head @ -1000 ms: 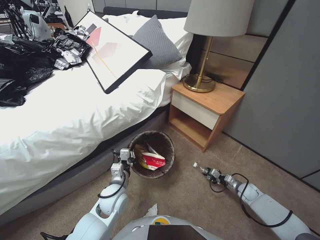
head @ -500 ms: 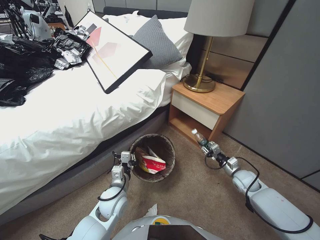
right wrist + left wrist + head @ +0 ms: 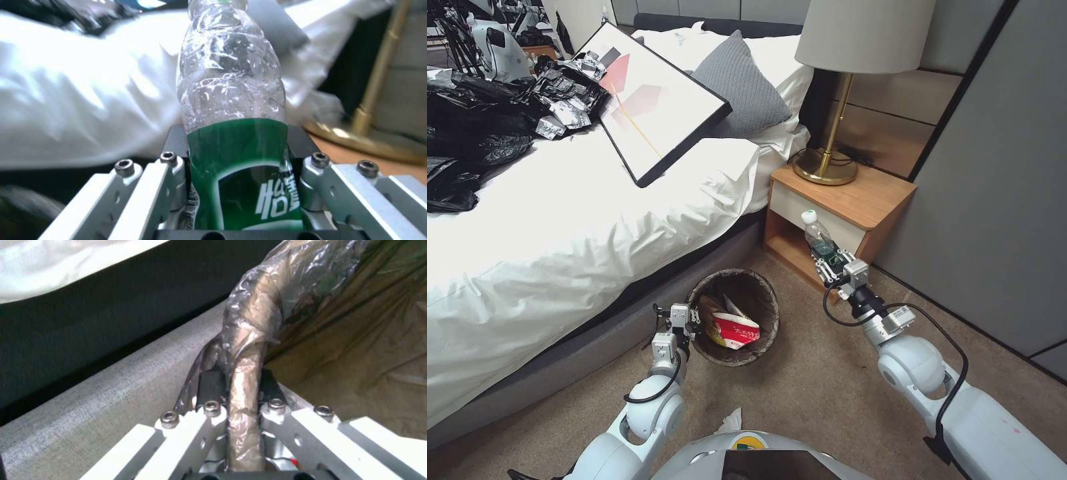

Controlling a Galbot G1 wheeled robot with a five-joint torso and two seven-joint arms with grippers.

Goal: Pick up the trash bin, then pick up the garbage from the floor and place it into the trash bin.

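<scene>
The trash bin [image 3: 765, 291], round and lined with a dark bag, stands on the carpet beside the bed. My left gripper [image 3: 684, 320] is shut on its near-left rim; the left wrist view shows the fingers [image 3: 210, 386] clamping the bag-covered rim [image 3: 249, 350]. A red-white carton [image 3: 735, 329] and brown paper lie inside the bin. My right gripper [image 3: 832, 263] is in the air to the right of the bin, in front of the nightstand, shut on a clear plastic bottle [image 3: 816, 235] with a green label [image 3: 236, 173] and its cap up. A crumpled tissue [image 3: 730, 421] lies on the floor near my base.
The white bed [image 3: 560, 253] runs along the left, bearing black bags [image 3: 474, 133], a framed picture [image 3: 647, 100] and a grey pillow [image 3: 740, 83]. A wooden nightstand [image 3: 854, 200] with a brass lamp [image 3: 827, 167] stands right behind the bottle. Grey wall panels close the right.
My right gripper has lifted the bottle from the carpet up to nightstand height, with the bottle turning upright. My left gripper stays on the bin's rim.
</scene>
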